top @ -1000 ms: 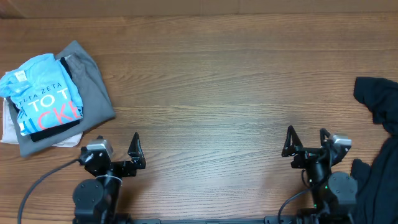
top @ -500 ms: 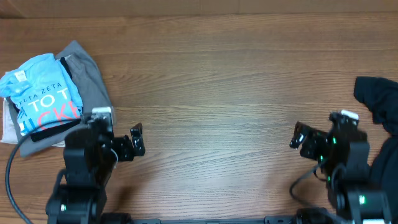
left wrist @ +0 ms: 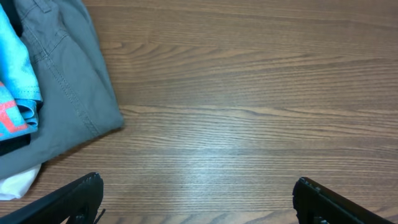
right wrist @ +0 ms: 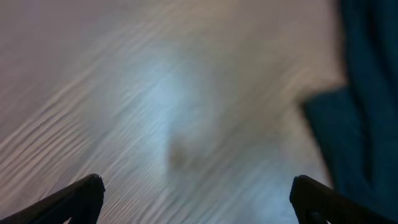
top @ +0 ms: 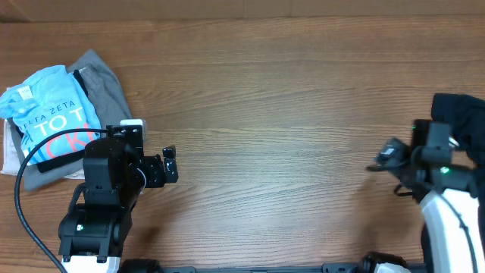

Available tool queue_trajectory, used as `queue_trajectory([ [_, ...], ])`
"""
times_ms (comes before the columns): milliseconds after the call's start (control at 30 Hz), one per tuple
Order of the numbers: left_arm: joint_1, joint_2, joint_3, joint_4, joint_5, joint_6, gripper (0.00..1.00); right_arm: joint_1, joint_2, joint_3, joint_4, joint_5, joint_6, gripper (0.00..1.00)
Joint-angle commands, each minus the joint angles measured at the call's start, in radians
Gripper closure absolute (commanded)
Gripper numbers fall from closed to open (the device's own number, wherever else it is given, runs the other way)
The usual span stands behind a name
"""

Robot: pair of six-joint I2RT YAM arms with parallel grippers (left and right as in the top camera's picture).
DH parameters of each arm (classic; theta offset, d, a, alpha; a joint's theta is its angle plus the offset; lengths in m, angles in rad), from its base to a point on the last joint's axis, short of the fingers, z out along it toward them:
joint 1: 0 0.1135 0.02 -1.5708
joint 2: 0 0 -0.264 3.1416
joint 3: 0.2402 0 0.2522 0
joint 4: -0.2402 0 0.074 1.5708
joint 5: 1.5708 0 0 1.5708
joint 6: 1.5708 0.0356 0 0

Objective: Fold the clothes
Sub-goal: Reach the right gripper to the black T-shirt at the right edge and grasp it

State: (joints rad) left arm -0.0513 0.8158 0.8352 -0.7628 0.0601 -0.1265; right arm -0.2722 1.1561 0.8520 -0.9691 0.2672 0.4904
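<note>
Hanging over bare wood toward the front-left corner of the bench [top: 265, 91], the left gripper [left wrist: 198, 190] has its two fingers spread wide apart and holds nothing. Only wood grain shows between them in the wrist view. Just beyond it toward the left edge lies the corner of a grey garment [left wrist: 68, 87], flat on the bench and not touching the fingers.

That grey garment is the base of a folded stack at the left edge. A blue T-shirt [top: 49, 114] with white and red lettering sits on top of it. A black piece [top: 64, 161] peeks out under the shirt's front side. A white piece [top: 9, 155] shows at the very edge, under the rest.

The right gripper [right wrist: 196, 186] is also spread, fingers well apart and empty, above the wood near the right edge (its wrist view is badly blurred). At the right side of that view is the dark garment [right wrist: 367, 93]. From overhead this garment lies crumpled and unfolded along the right edge, reaching toward the front-right corner. The right arm stands just beside it, and I cannot tell whether they touch.
</note>
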Motion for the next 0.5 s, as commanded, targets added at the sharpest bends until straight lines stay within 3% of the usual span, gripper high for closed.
queue_trajectory([
  [0, 0.006, -0.005, 0.025, 0.005, 0.01, 0.022, 0.0, -0.131, 0.069, 0.018, 0.005, 0.057, 0.098, 0.0],
  [233, 0.006, -0.005, 0.025, 0.005, 0.01, 0.022, 0.0, -0.37, 0.237, -0.021, 0.055, 0.047, 0.114, 0.03],
  [467, 0.006, -0.005, 0.024, 0.005, 0.01, 0.022, 0.0, -0.459, 0.344, -0.029, 0.103, 0.027, 0.118, 0.12],
])
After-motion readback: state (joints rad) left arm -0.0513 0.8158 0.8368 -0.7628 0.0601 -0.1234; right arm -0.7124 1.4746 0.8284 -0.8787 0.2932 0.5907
